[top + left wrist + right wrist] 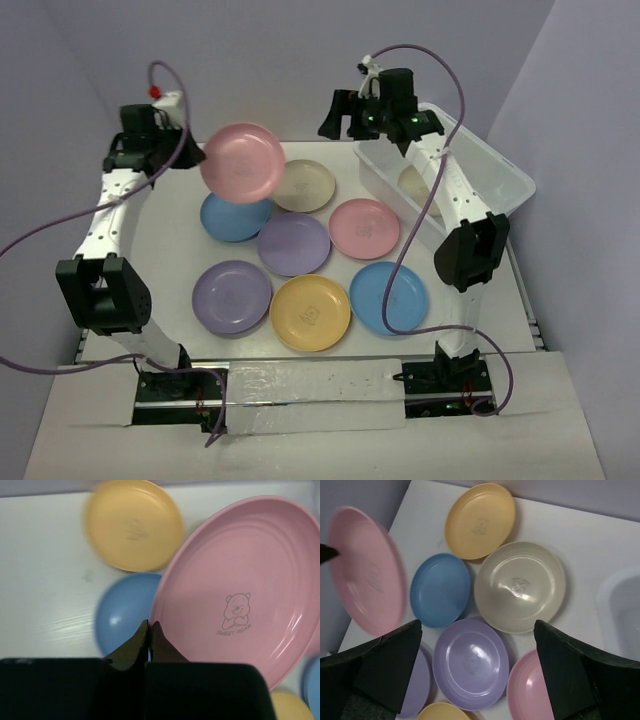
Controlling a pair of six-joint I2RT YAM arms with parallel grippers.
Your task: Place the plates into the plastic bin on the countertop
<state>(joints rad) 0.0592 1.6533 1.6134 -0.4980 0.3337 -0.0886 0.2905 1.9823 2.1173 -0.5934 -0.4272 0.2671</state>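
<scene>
Seven plates show flat on the countertop in the top view, packed rim to rim in its middle. Bare white runs along the left side and in a strip at the near edge. The pink plate is up in the air over the far left of the cluster. The left gripper pinches its left rim, and it is tipped so its hollow faces up and rightward. The bin sits at the far right corner, its long side running from far left to near right, with a pale plate inside. The right gripper hangs over the far edge, just left of the bin's rim.

From the left wrist, the fingers are pressed together on the rim of the pink plate. It reads as an oval whose long axis rises from lower left to upper right. Below it lie a blue plate and a yellow plate, with bare white to their left.

From the right wrist, the fingers stand wide apart with nothing between them. The pink plate, blurred, stands steeply at the left edge. The bin shows at the right, apart from the beige plate.
</scene>
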